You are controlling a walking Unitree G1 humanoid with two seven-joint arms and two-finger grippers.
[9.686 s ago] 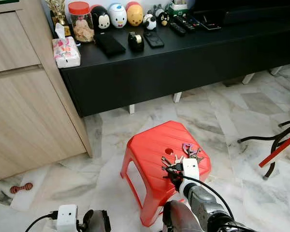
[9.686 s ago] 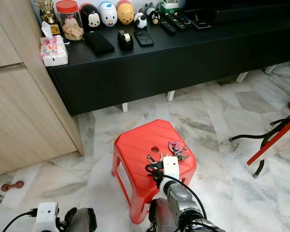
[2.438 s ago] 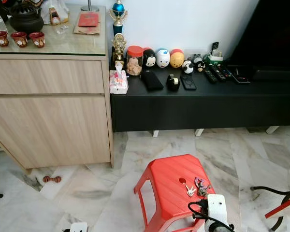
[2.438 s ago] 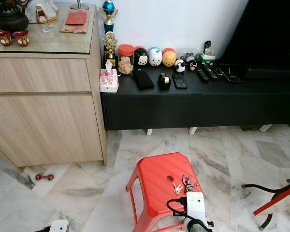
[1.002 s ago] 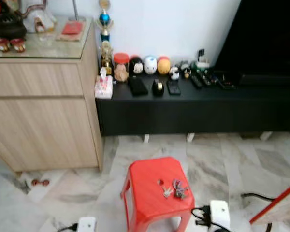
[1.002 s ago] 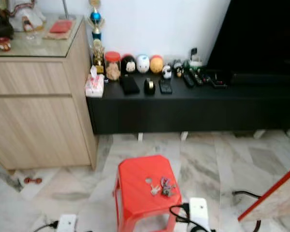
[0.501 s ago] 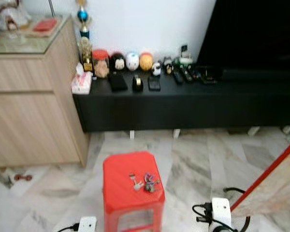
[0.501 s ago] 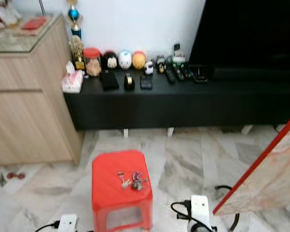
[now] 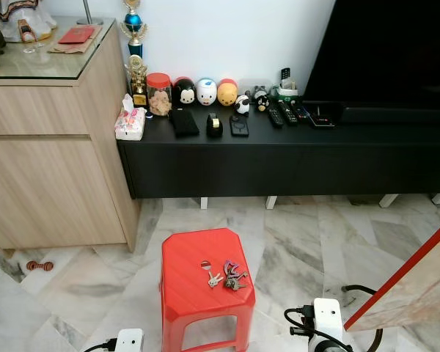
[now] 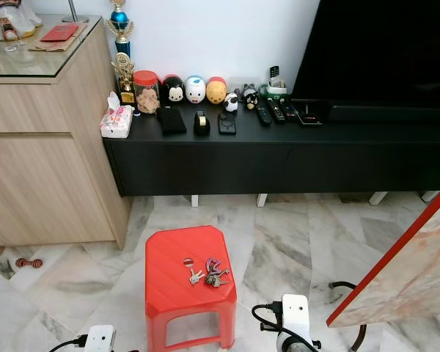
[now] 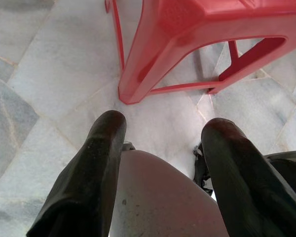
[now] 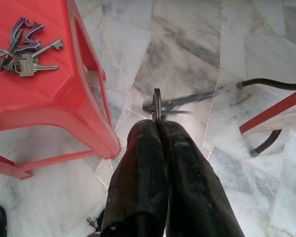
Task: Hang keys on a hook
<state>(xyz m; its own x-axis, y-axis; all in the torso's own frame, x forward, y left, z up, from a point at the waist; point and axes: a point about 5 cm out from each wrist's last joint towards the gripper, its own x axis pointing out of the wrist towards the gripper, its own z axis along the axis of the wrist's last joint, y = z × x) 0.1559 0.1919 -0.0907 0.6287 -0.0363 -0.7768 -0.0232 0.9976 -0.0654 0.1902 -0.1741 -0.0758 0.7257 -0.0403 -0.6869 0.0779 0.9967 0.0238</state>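
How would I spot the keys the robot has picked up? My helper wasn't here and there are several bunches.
Start at the red stool on the marble floor. Beside it, off the stool, the right gripper is pinched shut on a key ring with blurred keys hanging above the floor. The other keys lie flat on the stool's top with a purple tag.

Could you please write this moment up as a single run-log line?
phase: carrying | right gripper: shut on key ring, beside red stool | left gripper: open, idle | other keys: on stool
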